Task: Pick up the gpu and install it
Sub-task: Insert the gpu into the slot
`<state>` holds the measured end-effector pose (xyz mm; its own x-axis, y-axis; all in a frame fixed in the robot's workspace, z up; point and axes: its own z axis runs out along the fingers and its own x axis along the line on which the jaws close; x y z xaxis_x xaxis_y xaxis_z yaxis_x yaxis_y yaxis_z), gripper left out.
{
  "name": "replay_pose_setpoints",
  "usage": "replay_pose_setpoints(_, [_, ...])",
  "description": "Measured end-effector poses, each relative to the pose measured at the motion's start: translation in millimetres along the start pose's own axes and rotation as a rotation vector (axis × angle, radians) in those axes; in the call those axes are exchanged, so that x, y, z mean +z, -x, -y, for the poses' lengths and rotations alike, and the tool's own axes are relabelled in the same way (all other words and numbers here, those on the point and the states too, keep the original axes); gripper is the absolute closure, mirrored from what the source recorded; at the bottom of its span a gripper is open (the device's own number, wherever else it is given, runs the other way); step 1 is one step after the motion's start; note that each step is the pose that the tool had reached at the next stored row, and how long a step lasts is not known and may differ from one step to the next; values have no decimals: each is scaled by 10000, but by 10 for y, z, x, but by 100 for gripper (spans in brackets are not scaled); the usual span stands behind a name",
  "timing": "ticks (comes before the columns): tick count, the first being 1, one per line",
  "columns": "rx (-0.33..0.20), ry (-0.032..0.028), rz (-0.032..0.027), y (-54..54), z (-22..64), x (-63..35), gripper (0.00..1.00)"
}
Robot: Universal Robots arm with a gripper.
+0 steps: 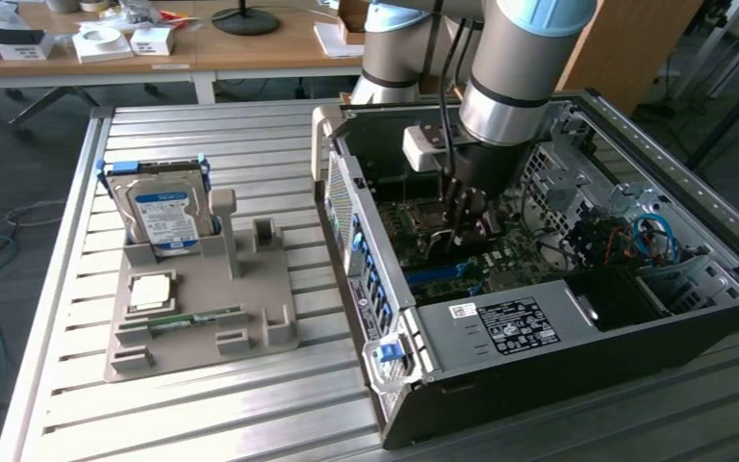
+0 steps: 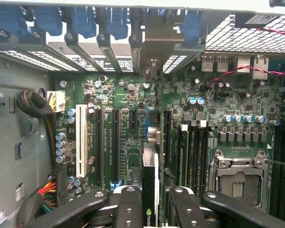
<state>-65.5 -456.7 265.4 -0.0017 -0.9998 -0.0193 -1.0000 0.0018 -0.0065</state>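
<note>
1. The bench (image 1: 216, 404) of ribbed metal lies under everything; the pincer hangs above it, inside the box.
2. The computer case (image 1: 575, 385) lies open on its side, and its walls stand all around the pincer.
3. The arm (image 1: 518, 67) reaches down into the case and carries the pincer at its lower end.
4. The green circuit board (image 2: 128, 95) covers the case floor directly below the pincer, with its long black slots just beside the fingers.
5. A gray holder (image 1: 254, 289) sits well apart from the pincer, toward the exterior view's left.
6. A hard drive (image 1: 165, 217) with a blue label stands upright in that holder, well apart from the pincer.
7. The gpu (image 2: 149, 180) is seen edge-on between the fingers (image 2: 128, 209), running from them toward the case's rear wall. Whether its lower edge sits in a slot cannot be told.
8. The pincer (image 1: 466, 217) (image 2: 154, 206) is clamped on the gpu, one black finger on each flat side.
9. An empty processor socket (image 2: 237, 178) lies near the pincer on the circuit board.
10. A narrow memory stick (image 1: 196, 320) stands on its long edge in the holder, well apart from the pincer.
</note>
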Motion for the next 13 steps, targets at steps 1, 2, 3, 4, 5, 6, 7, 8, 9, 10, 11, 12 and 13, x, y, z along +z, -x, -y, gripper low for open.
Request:
replay_pose_setpoints(1, [-1,1,-5,-1,0,0,73])
replay_pose_setpoints(2, [-1,-1,-9,-2,0,1,73])
replay_pose_setpoints(3, [1,-1,-17,-6,-1,1,73])
replay_pose_setpoints(4, [2,0,-26,-7,-2,1,73])
replay_pose_setpoints(5, [3,-1,-33,-8,-1,1,73])
replay_pose_setpoints(6, [2,-1,-44,-10,-1,1,73])
replay_pose_setpoints(7, [1,0,-46,-10,-1,1,73])
replay_pose_setpoints(8, [1,-1,-47,-11,-1,0,73])
replay_pose_setpoints(9, [0,0,-47,-11,-1,0,73])
replay_pose_setpoints(10, [0,-1,-47,-11,-2,0,73])
replay_pose_setpoints(11, [0,-1,-47,-11,-6,0,73])
replay_pose_setpoints(12, [0,-1,-47,-11,-12,0,73])
replay_pose_setpoints(13, [1,-1,-47,-11,-16,0,73])
